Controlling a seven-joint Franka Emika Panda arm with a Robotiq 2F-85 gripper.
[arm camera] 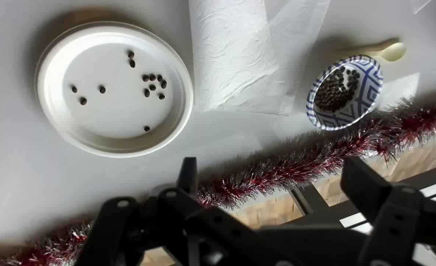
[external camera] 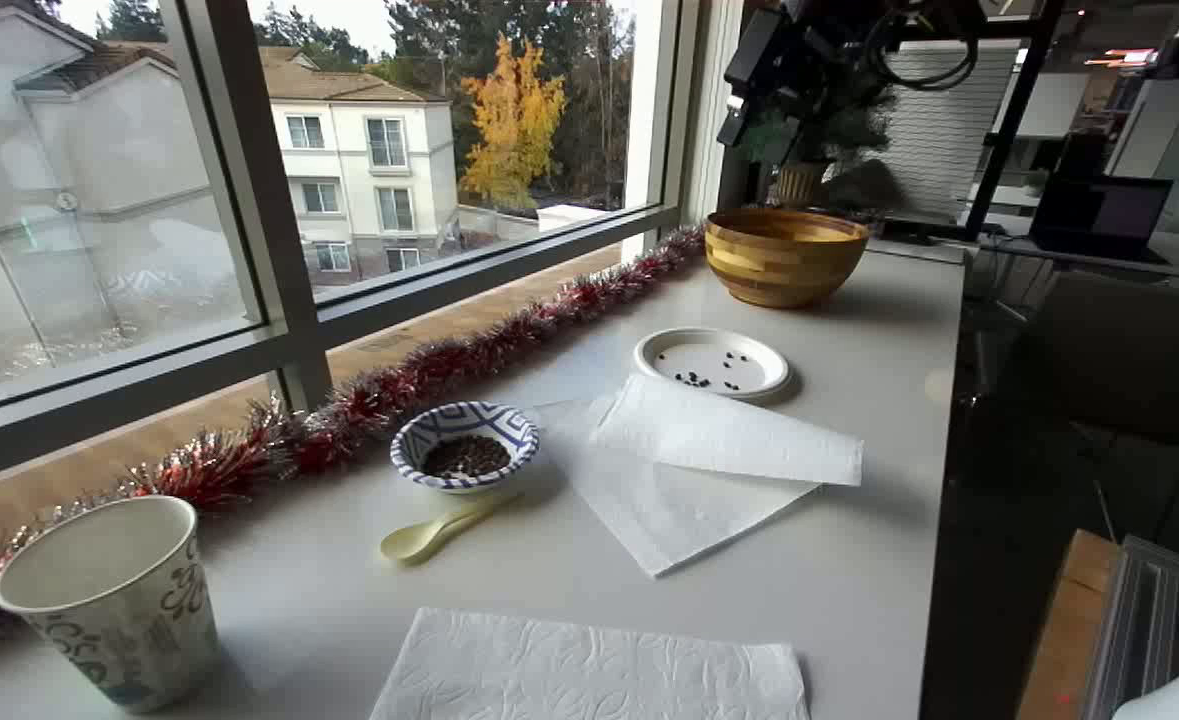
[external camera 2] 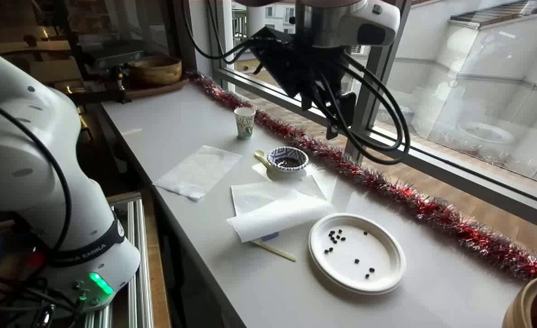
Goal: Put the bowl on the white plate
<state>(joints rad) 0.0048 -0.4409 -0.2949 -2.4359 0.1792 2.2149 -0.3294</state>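
The bowl, blue-and-white patterned and partly filled with dark beans, stands upright on the table in both exterior views [external camera: 454, 422] [external camera 2: 291, 152]. In the wrist view the bowl [arm camera: 371, 79] is at the upper right. The white plate [external camera: 694, 358] lies apart from it, with several loose beans on it; it also shows in an exterior view [external camera 2: 364, 250] and at the upper left of the wrist view [arm camera: 118, 114]. My gripper [arm camera: 269, 162] is open and empty, its fingers wide apart. In an exterior view the gripper [external camera 2: 320, 118] hangs high above the table near the window.
White napkins [external camera: 729, 430] lie between bowl and plate. A pale spoon [external camera: 439, 535] lies beside the bowl. A paper cup [external camera 2: 244, 123] stands farther off. Red-silver tinsel [external camera 2: 377, 177] runs along the window. A wooden bowl [external camera: 784, 265] stands beyond the plate. A stirrer [external camera 2: 275, 250] lies by the napkins.
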